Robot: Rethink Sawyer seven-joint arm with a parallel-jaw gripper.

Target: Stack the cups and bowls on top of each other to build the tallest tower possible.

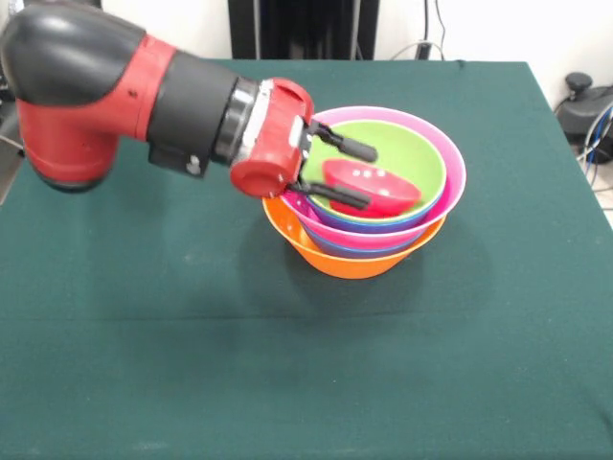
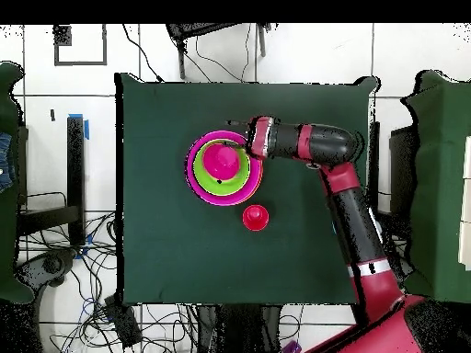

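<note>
Sideways, gripper (image 1: 362, 174) spread (wide) over red bowl (image 1: 378, 188) atop tower (image 1: 356, 251).

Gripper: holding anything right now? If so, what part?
No, nothing. The gripper is open, its fingers both at one side of the small red bowl that lies tilted in the lime green bowl atop the tower; contact isn't visible.

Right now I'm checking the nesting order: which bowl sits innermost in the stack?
The small red bowl, tilted inside the lime green bowl; all other bowls sit beneath it.
</note>
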